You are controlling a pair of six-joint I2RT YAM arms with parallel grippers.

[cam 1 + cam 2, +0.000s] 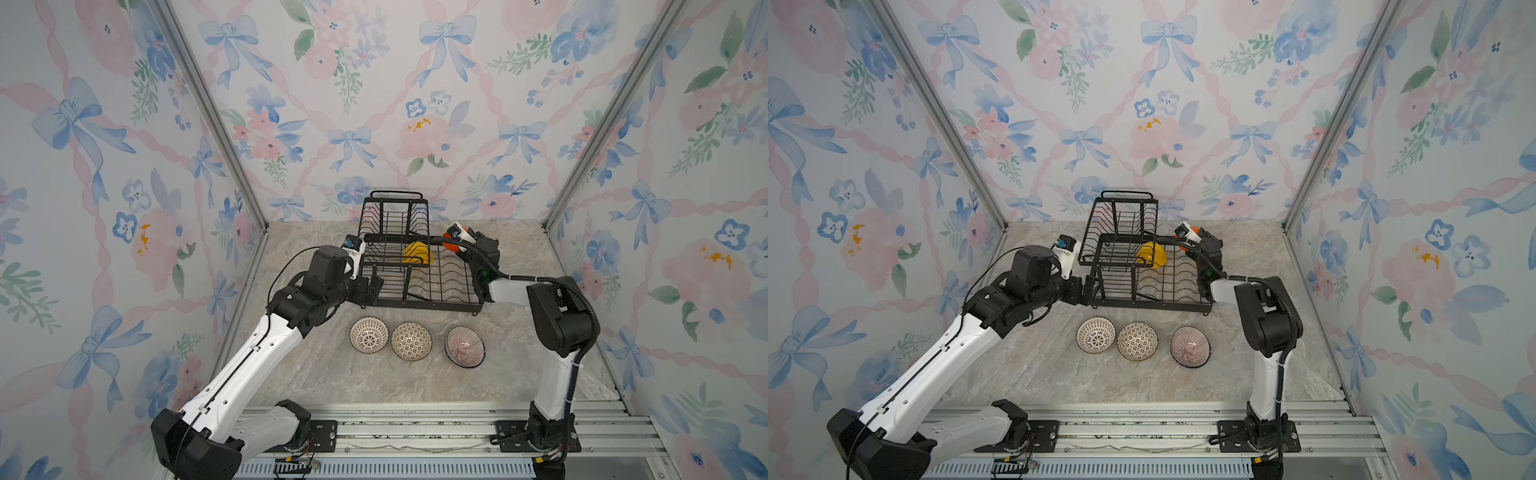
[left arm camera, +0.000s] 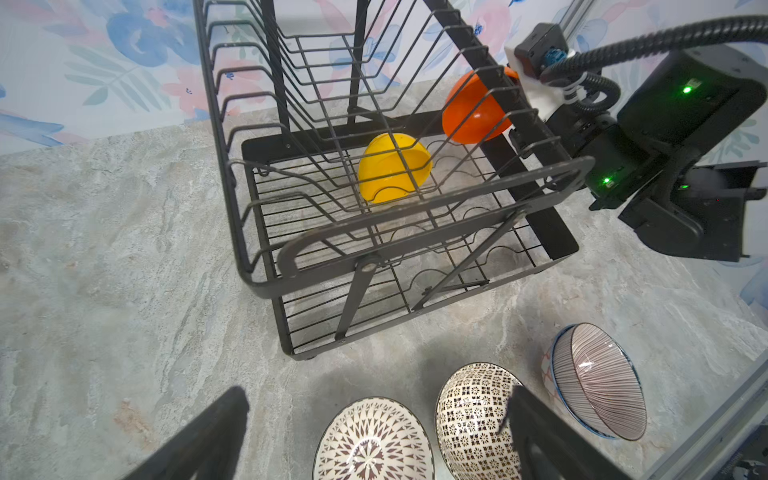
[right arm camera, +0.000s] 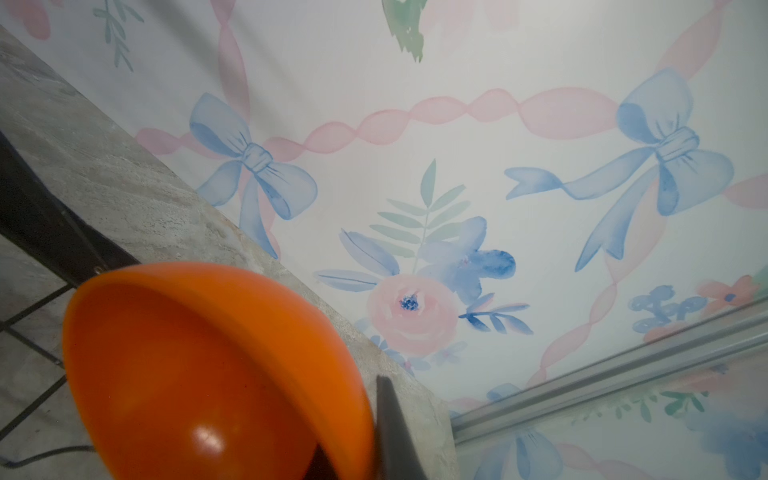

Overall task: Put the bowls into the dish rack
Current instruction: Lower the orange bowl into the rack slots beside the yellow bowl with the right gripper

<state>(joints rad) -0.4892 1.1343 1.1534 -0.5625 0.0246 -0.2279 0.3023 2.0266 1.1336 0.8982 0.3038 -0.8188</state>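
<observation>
Right gripper (image 3: 357, 453) pinches the orange bowl (image 3: 199, 374) at the dish rack's (image 1: 424, 306) edge, left gripper (image 1: 371, 287) gapes empty, above a grey marbled surface (image 1: 332, 382) boxed by bow-and-flower wallpaper (image 1: 374, 104).

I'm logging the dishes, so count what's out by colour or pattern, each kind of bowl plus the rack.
yellow bowl: 1
orange bowl: 1
white-brown lattice bowl: 1
cream-brown mosaic bowl: 1
pink-striped bowl: 1
black wire dish rack: 1
Total: 6 things in view, 5 of them bowls
</observation>
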